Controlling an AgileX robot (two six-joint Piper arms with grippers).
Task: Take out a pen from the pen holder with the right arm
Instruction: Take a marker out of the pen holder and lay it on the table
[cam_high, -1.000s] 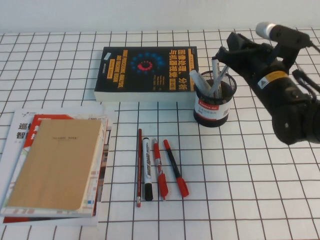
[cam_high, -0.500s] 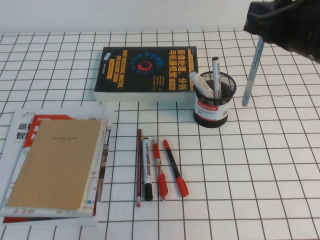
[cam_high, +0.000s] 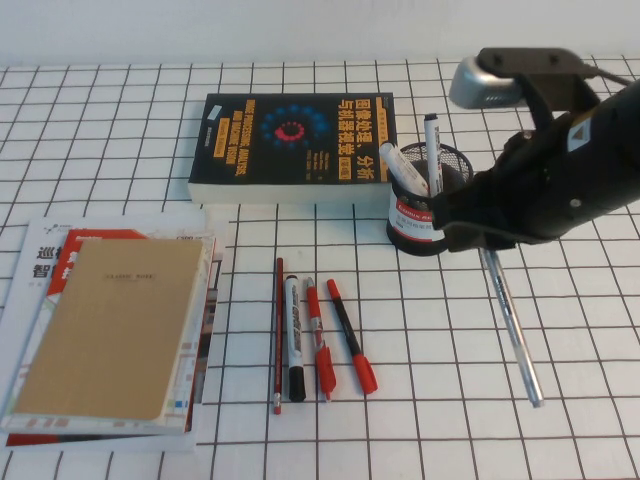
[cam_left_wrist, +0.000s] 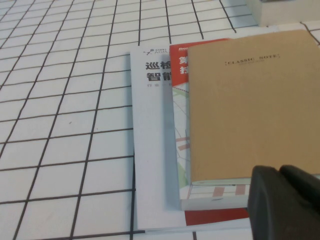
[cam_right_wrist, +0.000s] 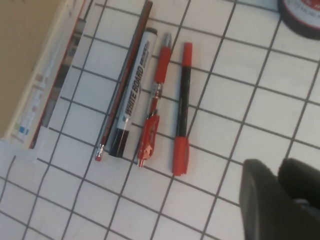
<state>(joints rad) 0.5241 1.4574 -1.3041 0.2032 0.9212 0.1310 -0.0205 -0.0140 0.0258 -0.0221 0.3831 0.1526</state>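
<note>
Table (cam_high: 100, 130): 4 pens (cam_high: 318, 340), 2 in holder (cam_high: 425, 225); R end effector (cam_high: 485, 245) grips 1 pen (cam_high: 512, 325), L end effector (cam_left_wrist: 285, 200) in front of notebook (cam_left_wrist: 250, 100).

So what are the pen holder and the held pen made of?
The pen holder: black wire mesh, probably metal, see-through grid, paper-like label. The pen in the right gripper beside the holder: silvery, glossy barrel, metal or metallic plastic. The left gripper hangs in front of the notebook.

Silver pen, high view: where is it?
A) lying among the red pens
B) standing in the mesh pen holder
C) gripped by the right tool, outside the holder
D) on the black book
C: the silver pen slants down from the right tool, beside the mesh pen holder; the left tool hovers in front of the notebook.
</note>
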